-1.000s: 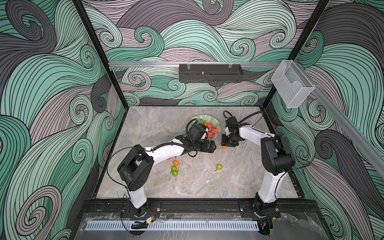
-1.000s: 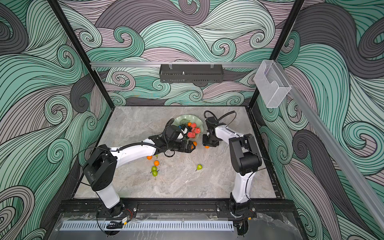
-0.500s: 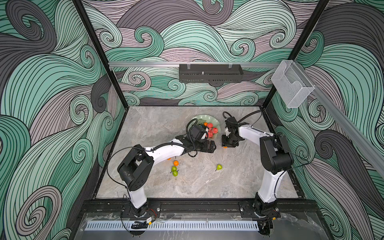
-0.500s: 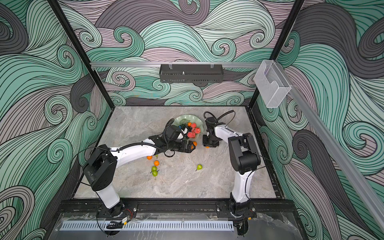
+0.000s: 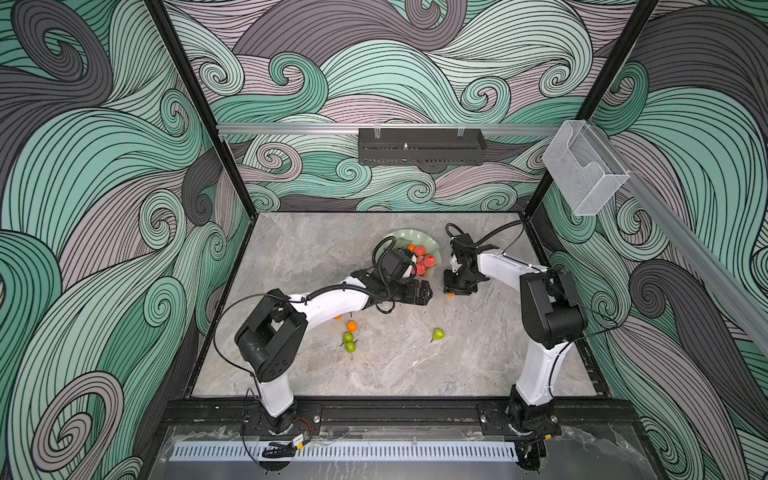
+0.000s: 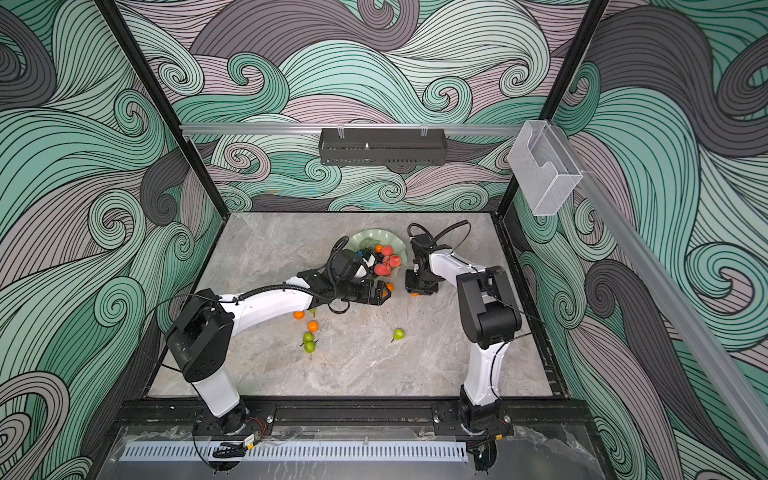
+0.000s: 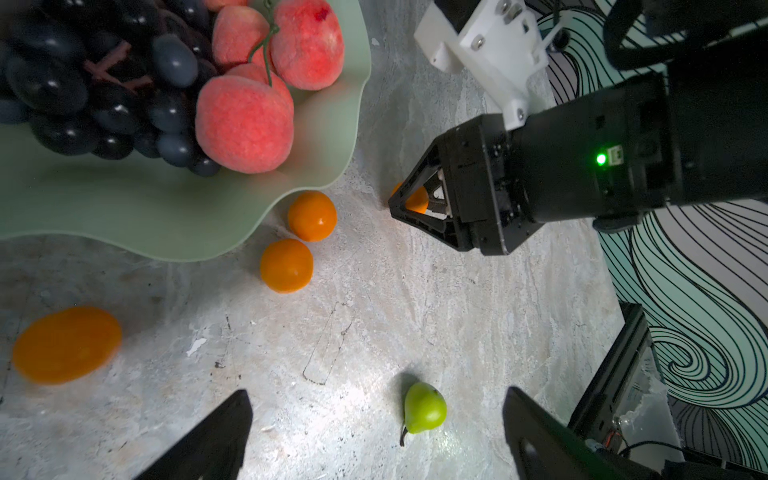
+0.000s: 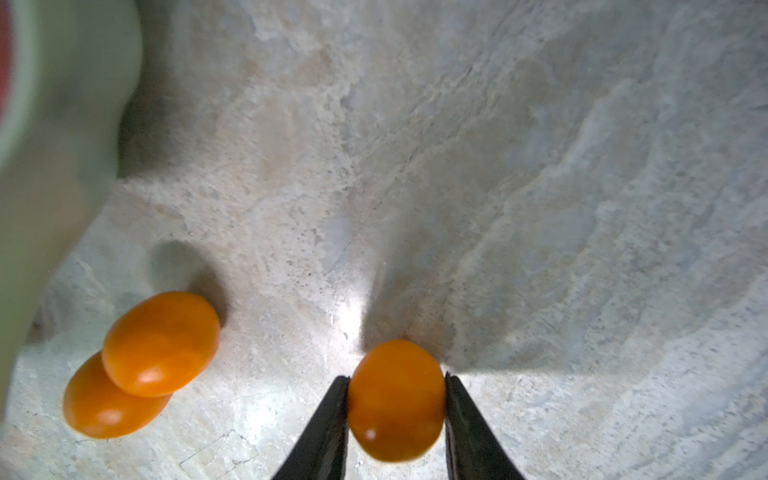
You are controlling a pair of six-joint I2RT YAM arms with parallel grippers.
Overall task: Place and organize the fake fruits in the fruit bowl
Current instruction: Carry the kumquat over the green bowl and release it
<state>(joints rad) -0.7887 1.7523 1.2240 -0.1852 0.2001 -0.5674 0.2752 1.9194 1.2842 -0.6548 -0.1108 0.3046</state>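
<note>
Right jaws have closed in a little over the last second; both arms sit where they did.

Marble table (image 5: 374, 374) holds everything. Left arm (image 5: 332, 305) reaches across toward the middle, and right arm (image 5: 503, 268) bends in from the right, wrist pointing down.

Fruit bowl (image 5: 415, 237) sits at the back centre of the table, between the two wrists in both top views. Left wrist view shows its wavy rim (image 7: 124, 208) close up.

Inside the bowl:
- grape bunch (image 7: 83, 83), dark, lying against the peaches
- peaches (image 7: 245, 124), several, pinkish-red
- one small orange-coloured fruit (image 5: 410, 248) toward the back

Left gripper (image 7: 376, 392) is spread wide and grips nothing. It is just in front of the bowl's near rim (image 6: 380, 293).

Right gripper (image 8: 395, 377) is pinched on an orange (image 8: 397, 403), with both fingers (image 8: 328, 415) against its sides, just right of the bowl. Can't tell if it's clear of the table.

Loose on the table:
- lone pear (image 5: 438, 333), front centre, well apart from the rest
- two more pears (image 5: 350, 343), touching, front left
- oranges near those pears: one (image 5: 352, 326) just behind them, one (image 5: 337, 317) half hidden by the left arm
- two oranges (image 7: 311, 216) side by side at the bowl's rim, near the pinched one
- another, blurred, at the edge of the left wrist view (image 7: 66, 345)
</note>
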